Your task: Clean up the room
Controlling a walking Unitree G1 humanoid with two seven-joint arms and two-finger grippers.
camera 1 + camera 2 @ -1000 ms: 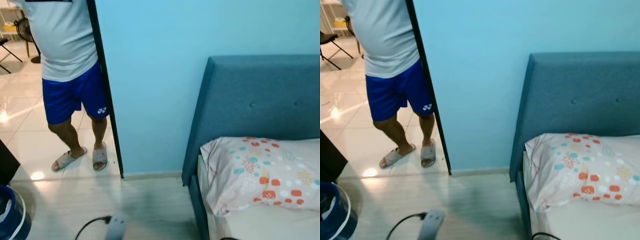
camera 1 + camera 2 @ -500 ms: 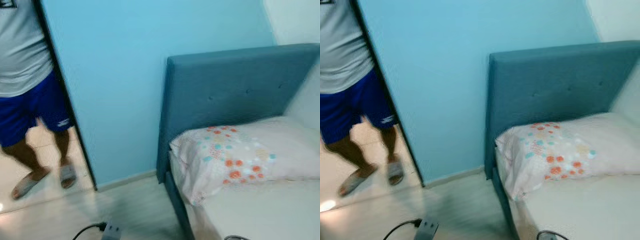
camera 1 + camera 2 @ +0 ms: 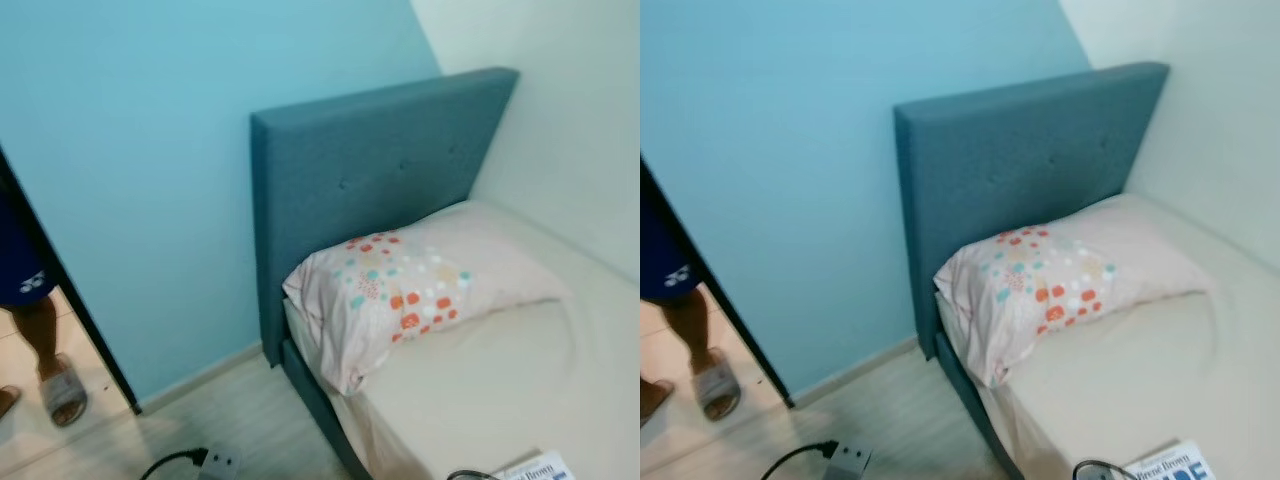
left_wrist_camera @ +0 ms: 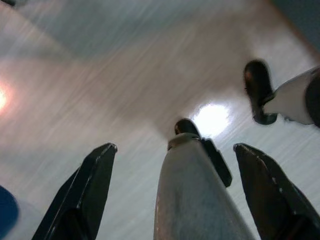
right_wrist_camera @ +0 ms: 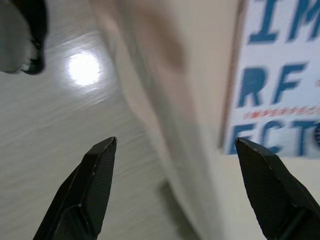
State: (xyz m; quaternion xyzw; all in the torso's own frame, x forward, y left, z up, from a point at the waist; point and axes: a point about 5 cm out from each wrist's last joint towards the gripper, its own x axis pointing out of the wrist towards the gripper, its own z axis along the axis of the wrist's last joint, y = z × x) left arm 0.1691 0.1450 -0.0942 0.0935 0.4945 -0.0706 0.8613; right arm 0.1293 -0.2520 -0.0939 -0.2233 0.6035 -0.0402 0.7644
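Looked like it was scouting for clutter: both hands, left hand and right hand, hung spread and empty. Book lay lower right on the bed; probably next grab.

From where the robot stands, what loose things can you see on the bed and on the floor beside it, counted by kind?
Pillows: 1, the dotted pillow at the headboard.
Books: 1, a white book with blue lettering on the mattress edge.
Total: 2
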